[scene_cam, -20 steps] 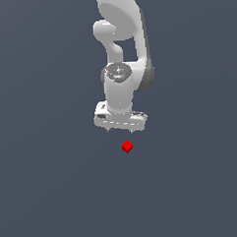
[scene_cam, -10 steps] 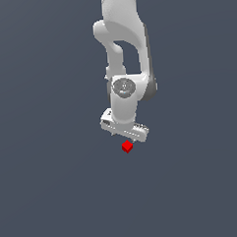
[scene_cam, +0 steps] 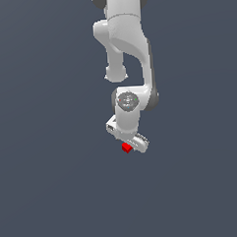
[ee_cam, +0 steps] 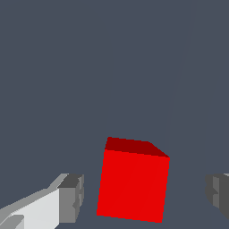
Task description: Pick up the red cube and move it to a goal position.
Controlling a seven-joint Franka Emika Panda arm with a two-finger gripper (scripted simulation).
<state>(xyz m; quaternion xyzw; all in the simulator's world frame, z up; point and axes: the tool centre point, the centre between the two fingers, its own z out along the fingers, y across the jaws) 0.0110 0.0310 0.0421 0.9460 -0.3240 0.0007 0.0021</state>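
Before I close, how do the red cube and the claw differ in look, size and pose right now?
Colour: the red cube is plain bright red; the claw is white with grey fingertips.
Size: in the exterior view the red cube is far smaller than the claw.
Pose: the red cube sits between the fingertips, a gap showing on each side; the claw stands open around it and tilted.
Shared: blocky, flat-faced shapes.
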